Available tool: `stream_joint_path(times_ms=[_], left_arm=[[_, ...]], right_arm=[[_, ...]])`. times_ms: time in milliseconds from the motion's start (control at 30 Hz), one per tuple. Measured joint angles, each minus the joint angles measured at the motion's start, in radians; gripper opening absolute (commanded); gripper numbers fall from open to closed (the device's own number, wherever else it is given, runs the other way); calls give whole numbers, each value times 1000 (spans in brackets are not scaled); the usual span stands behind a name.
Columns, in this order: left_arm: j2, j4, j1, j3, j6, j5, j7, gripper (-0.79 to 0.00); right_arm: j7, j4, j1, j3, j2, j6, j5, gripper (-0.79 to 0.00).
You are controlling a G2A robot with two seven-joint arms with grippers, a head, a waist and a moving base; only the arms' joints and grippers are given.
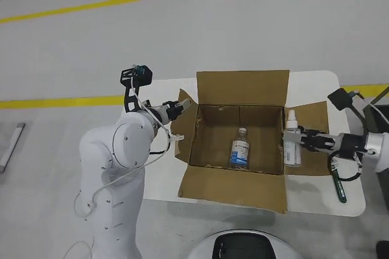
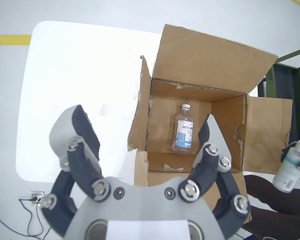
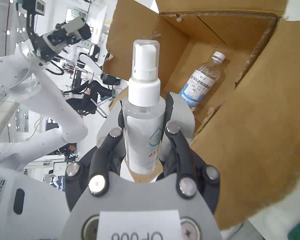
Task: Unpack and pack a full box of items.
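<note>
Nearby, at the table's (image 1: 314, 197) front edge, the open cardboard box (image 1: 236, 186) sat with its flaps folded out. On its floor, about the middle, lay one clear bottle (image 1: 240, 149), its cap pointing to the far wall. At the box's right edge, the right gripper (image 1: 297, 141) pinched a white-capped spray bottle (image 1: 292, 147) by its body, above the right flap. Farther back, by the box's far left corner, the left gripper (image 1: 185, 107) hung with its fingers spread and empty.
</note>
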Motion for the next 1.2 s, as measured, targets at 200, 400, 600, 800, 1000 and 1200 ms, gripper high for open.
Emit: stream_joint_path(times_ms=[200, 400, 600, 800, 1000, 1200], left_arm=[[0, 0, 0, 0, 0, 0, 0, 0], [0, 0, 0, 0, 0, 0, 0, 0], [0, 0, 0, 0, 0, 0, 0, 0], [0, 0, 0, 0, 0, 0, 0, 0], [0, 0, 0, 0, 0, 0, 0, 0], [0, 0, 0, 0, 0, 0, 0, 0]], right_arm=[[-51, 75, 127, -214, -7, 151, -162, -785], [-57, 102, 152, -260, -8, 181, -201, -785], [-57, 102, 151, -260, -8, 181, -200, -785], [-57, 102, 151, -260, -8, 181, -200, -785], [-57, 102, 151, -260, -8, 181, -200, -785], [-57, 102, 151, -260, -8, 181, -200, -785]])
